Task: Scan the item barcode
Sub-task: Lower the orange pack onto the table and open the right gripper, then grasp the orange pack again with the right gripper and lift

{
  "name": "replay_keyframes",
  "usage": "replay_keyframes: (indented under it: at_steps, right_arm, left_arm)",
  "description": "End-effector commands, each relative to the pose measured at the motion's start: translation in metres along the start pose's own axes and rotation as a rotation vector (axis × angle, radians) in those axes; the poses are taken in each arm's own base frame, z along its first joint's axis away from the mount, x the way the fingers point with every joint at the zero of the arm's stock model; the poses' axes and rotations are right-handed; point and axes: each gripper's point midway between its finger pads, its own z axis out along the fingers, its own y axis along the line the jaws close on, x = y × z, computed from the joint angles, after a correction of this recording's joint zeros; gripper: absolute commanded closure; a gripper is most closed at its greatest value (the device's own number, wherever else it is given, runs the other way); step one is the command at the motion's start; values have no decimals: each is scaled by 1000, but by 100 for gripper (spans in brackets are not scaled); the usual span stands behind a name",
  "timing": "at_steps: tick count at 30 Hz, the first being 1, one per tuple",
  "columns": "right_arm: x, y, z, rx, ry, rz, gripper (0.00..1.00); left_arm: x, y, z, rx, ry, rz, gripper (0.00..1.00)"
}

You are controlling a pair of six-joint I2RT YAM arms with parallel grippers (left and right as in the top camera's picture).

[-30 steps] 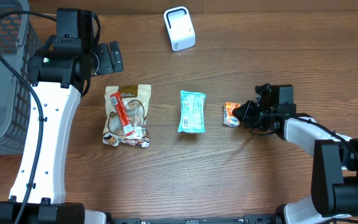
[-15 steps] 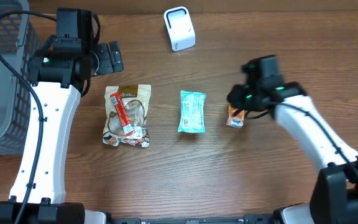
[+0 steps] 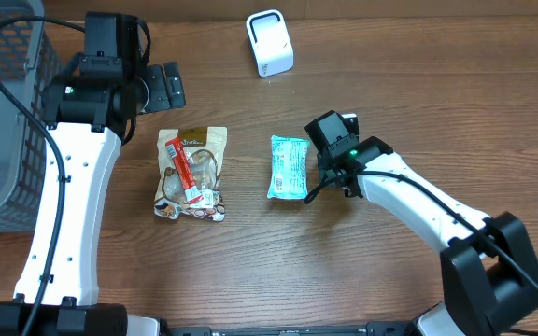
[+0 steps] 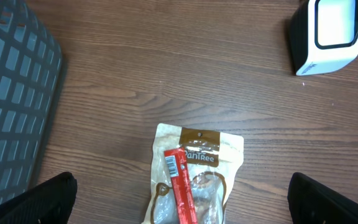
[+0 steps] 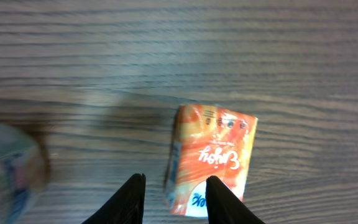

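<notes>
The orange pack (image 5: 213, 158) lies flat on the counter (image 5: 166, 50), its near end under the right tool (image 5: 176, 180) and its long axis along the reach. That tool is part-open, gripping nothing. The left tool (image 3: 174, 86), spread wide, is well apart.

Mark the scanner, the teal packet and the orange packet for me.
scanner (image 3: 269, 42), overhead view, middle of its white housing.
teal packet (image 3: 289, 168), overhead view, middle of the wrapper.
orange packet (image 5: 213, 152), right wrist view, centre of its printed face.
</notes>
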Motion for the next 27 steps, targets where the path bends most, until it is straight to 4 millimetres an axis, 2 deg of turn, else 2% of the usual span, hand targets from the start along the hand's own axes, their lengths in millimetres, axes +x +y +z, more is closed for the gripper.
replay_keyframes:
  at_steps: [1,27]
  right_arm:
    - [6,-13,12,70,14,33,66]
    - [5,-11,17,69,11,36,61]
  left_arm:
    - [-4,1,-3,-6,-14,-16,0]
    - [-4,1,-3,-6,-14,-16,0]
